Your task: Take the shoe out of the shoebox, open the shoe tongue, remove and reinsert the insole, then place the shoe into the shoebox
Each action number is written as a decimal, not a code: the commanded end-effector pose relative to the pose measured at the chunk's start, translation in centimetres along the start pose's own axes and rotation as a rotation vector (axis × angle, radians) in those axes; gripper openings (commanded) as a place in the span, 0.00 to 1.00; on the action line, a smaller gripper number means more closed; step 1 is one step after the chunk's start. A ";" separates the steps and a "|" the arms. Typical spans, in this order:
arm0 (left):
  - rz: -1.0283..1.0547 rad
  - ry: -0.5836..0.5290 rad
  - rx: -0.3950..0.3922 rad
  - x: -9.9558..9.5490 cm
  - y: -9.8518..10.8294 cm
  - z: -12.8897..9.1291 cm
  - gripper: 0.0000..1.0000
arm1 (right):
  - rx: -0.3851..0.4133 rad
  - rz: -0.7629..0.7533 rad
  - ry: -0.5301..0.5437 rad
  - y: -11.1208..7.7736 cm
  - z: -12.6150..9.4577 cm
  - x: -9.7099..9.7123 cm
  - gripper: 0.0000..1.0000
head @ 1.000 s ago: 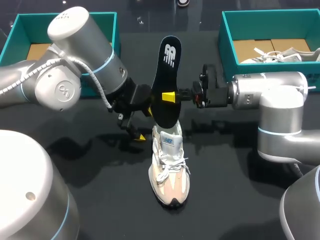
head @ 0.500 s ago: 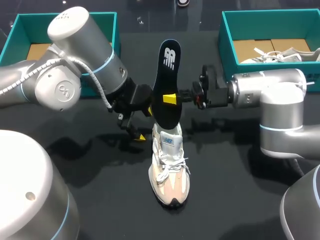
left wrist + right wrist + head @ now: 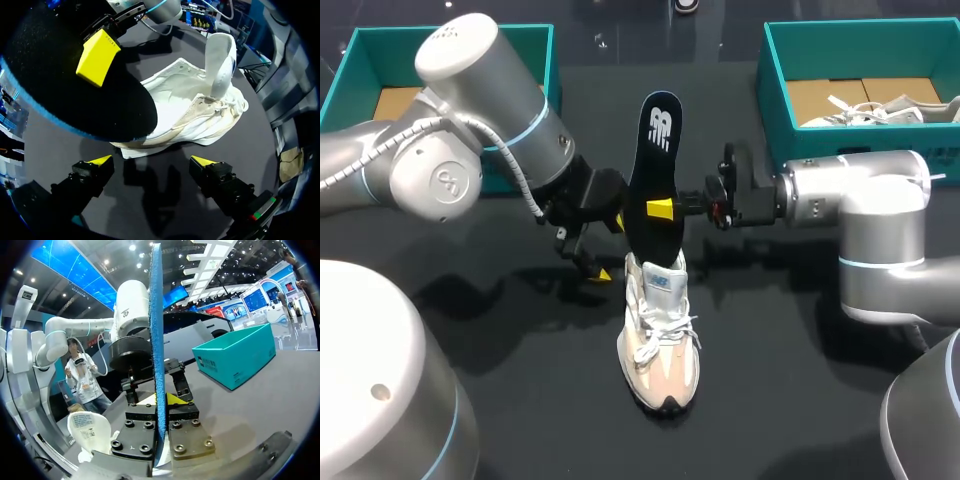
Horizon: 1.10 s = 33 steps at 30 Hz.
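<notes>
Left arm extends low across the table. The left gripper (image 3: 151, 161) is spread wide and empty, unchanged, with the shoe (image 3: 658, 330) standing just ahead of its fingers. Right arm reaches in level. The right gripper (image 3: 660, 208) is clamped on the upright insole (image 3: 656, 150), which is slightly lower than a second ago, its lower end at the shoe's collar.
</notes>
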State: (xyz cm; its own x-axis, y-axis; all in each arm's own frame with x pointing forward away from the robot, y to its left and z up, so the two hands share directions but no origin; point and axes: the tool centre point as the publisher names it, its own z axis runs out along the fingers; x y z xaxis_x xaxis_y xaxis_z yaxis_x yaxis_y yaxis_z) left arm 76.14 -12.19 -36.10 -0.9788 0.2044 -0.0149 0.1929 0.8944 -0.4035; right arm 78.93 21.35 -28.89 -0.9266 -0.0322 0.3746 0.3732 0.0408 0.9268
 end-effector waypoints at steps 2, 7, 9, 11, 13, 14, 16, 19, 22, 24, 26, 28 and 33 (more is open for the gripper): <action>0.001 0.000 -0.001 0.0 0.0 0.1 1.00 | -0.006 0.014 -0.007 -0.7 0.2 0.4 0.00; 0.001 0.000 -0.001 0.0 0.0 0.1 1.00 | 0.008 0.060 -0.006 -1.2 0.6 0.6 0.00; 0.001 0.000 -0.001 0.0 0.0 0.1 1.00 | 0.020 0.087 -0.013 -1.5 0.8 0.5 0.00; 0.001 0.000 -0.001 0.0 0.0 0.1 1.00 | 0.023 0.109 -0.009 -1.8 1.0 0.5 0.00; 0.001 0.000 -0.001 0.0 0.0 0.1 1.00 | 0.029 0.132 -0.015 -2.1 1.1 0.4 0.00; 0.001 0.000 -0.001 0.0 0.0 0.1 1.00 | 0.029 0.145 -0.019 -2.3 1.1 0.4 0.00; 0.001 0.000 -0.001 0.0 0.0 0.1 1.00 | 0.039 0.176 -0.036 -2.8 1.1 0.4 0.00; 0.001 0.000 -0.001 0.0 0.0 0.1 1.00 | 0.035 0.202 -0.038 -3.5 1.1 0.4 0.00; 0.001 0.000 -0.001 0.0 0.0 0.1 1.00 | 0.029 0.219 -0.046 -4.1 1.0 0.6 0.00; 0.001 0.000 -0.001 0.0 0.0 0.1 1.00 | 0.028 0.230 -0.055 -4.4 1.0 0.7 0.00; 0.001 0.000 -0.001 0.0 0.0 0.1 1.00 | 0.023 0.242 -0.062 -4.8 1.0 1.0 0.00; 0.001 0.000 -0.001 0.0 0.0 0.1 1.00 | 0.021 0.250 -0.067 -5.1 1.0 1.4 0.00; 0.001 0.000 -0.001 0.0 0.0 0.1 1.00 | 0.021 0.282 -0.090 -6.0 1.0 2.3 0.00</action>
State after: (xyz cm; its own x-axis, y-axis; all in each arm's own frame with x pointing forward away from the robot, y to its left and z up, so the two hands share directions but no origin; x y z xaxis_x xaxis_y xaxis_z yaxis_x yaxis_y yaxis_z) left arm 76.14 -12.19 -36.11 -0.9788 0.2044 -0.0149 0.1929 0.8943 -0.4037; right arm 75.77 21.79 -33.13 -0.7896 0.0514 0.6114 0.6136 0.0629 0.7871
